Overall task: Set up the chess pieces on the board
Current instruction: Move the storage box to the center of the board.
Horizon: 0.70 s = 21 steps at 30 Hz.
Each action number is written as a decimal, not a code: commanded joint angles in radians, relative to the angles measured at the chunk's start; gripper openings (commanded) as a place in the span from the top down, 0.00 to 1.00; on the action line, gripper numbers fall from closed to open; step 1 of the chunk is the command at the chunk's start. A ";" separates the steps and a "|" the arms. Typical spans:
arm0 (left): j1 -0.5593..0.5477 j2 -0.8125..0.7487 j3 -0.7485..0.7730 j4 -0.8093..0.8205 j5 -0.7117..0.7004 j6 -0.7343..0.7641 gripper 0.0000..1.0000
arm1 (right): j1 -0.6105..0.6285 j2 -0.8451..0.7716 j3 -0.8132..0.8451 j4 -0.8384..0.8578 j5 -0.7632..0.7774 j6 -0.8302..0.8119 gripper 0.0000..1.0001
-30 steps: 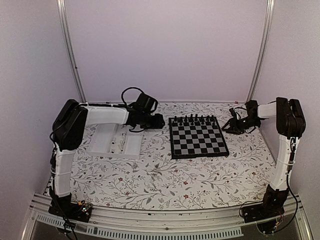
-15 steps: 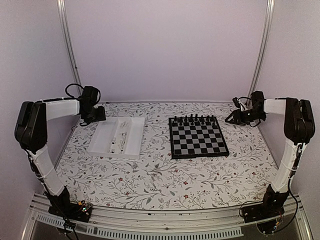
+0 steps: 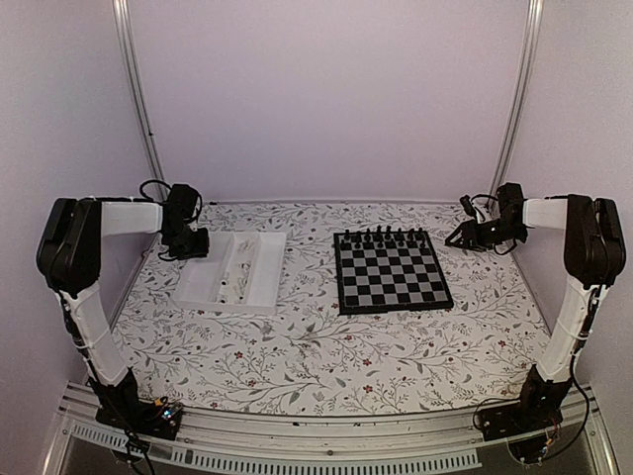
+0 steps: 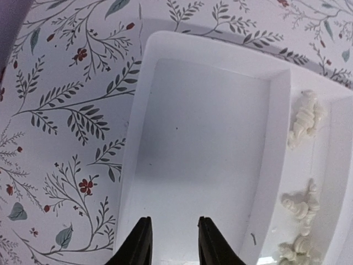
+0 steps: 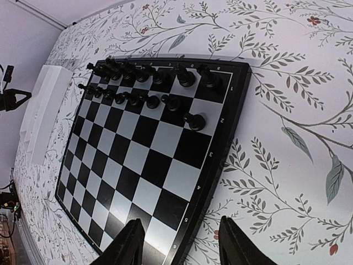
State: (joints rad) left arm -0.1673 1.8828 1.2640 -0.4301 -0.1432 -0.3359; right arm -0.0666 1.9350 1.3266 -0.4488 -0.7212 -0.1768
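The left gripper [image 4: 174,223] hangs over the left compartment of the white tray [image 4: 138,127], its jaws a little apart with nothing between them. The white chess pieces [image 4: 305,118] lie in the next compartment to the right. The right gripper [image 5: 182,223], half open and empty, hovers right of the board [image 5: 138,143], which has black chessmen [image 5: 160,77] on its far rows.

board [image 5: 144,144]: black and pale grey-white checks, black border with tiny white markings, right ahead of my right gripper [image 5: 179,238]
black chessmen [image 5: 165,77]: plain glossy black, on the back rows of the board
chess pieces [image 4: 304,118]: creamy white, off to the right of my left gripper [image 4: 172,236]
tray [image 4: 204,138]: plain white all over, straight ahead of my left gripper
tablecloth [image 3: 326,346]: whitish, grey-green leafy sprigs, little red flowers
gripper fingers: black on both
arms [image 3: 129,216]: white shells, black joints
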 commanded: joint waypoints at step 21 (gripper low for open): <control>-0.281 -0.196 -0.431 0.123 0.135 -0.025 0.95 | 0.003 -0.035 -0.008 0.008 -0.032 -0.019 0.50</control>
State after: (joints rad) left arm -0.3866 1.7329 0.9188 -0.3454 -0.0795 -0.3496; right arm -0.0662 1.9347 1.3262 -0.4484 -0.7387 -0.1814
